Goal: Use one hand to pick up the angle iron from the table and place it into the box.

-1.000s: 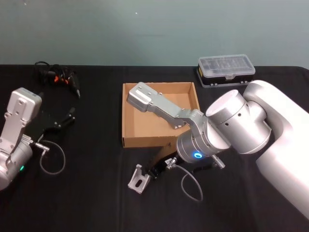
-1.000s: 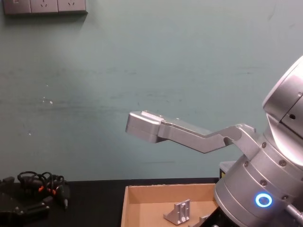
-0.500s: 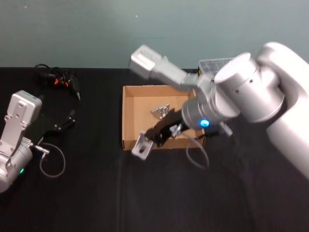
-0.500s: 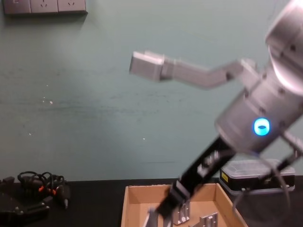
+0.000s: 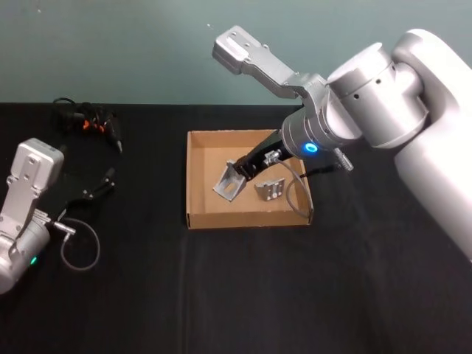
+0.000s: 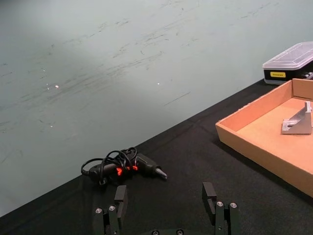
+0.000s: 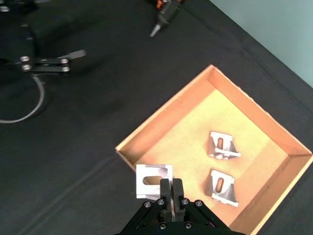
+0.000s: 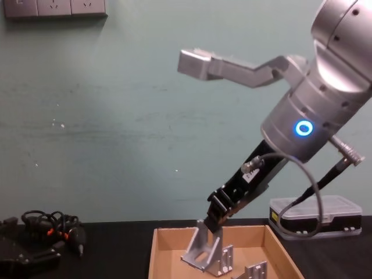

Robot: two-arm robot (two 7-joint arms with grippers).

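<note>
A flat matte black tabletop (image 5: 221,295) runs under a plain teal wall, with white wall sockets (image 8: 55,7) at the upper left of the chest view. Near the middle of the head view sits the shallow tan cardboard tray (image 5: 195,177), low-walled and open. The right arm's black elongated gripper (image 5: 245,169) reaches down from the upper right, a glowing blue ring (image 5: 308,147) on its silver-grey joint. Its fingers are clenched on a silver L-shaped angle iron (image 5: 230,181), which hangs tilted over the tray's left half; I cannot tell from here whether its lower edge touches the floor. In the right wrist view the same bracket sits pinched at the fingertips, and two more silver brackets (image 7: 222,146) lie on the tray floor beyond it. A clear-lidded plastic case with a black base (image 8: 314,217) stands at the lower right of the chest view, behind the tray. At the left of the head view the left gripper (image 5: 99,184) rests low by the table, its fingers spread apart. A black corded tool with orange marks and a coiled cable (image 5: 92,122) lies in the upper left.
</note>
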